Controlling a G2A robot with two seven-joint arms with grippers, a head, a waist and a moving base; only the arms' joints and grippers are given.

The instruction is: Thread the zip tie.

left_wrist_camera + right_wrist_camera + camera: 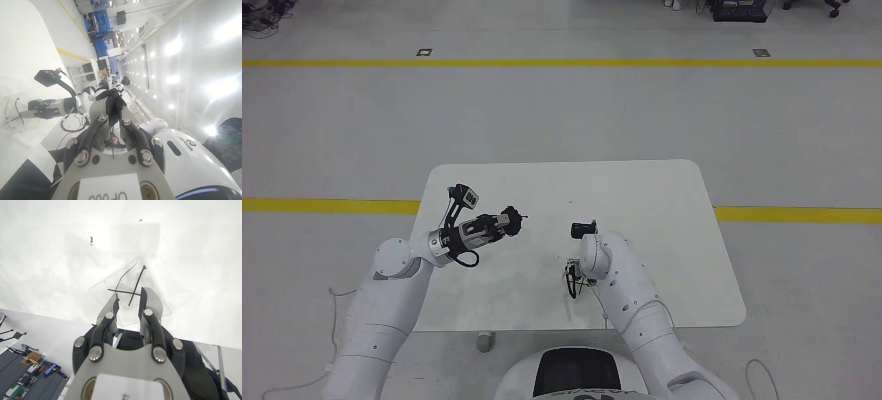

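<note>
L gripper [516,219], at 10 to 11 o'clock of R gripper [130,294], seems pinched shut on a thin zip tie [113,151], R's fingers [142,302] spread over crossed ties [133,293] in clear tray [100,291]: risk = R grabs both straps, or L's slips.

So my left arm [402,275] was raised and bent at the elbow, wrist aimed across toward my right side, left jaws pinched together. Right arm [630,295] was folded in close, right jaws pointing downward, spread apart.
</note>
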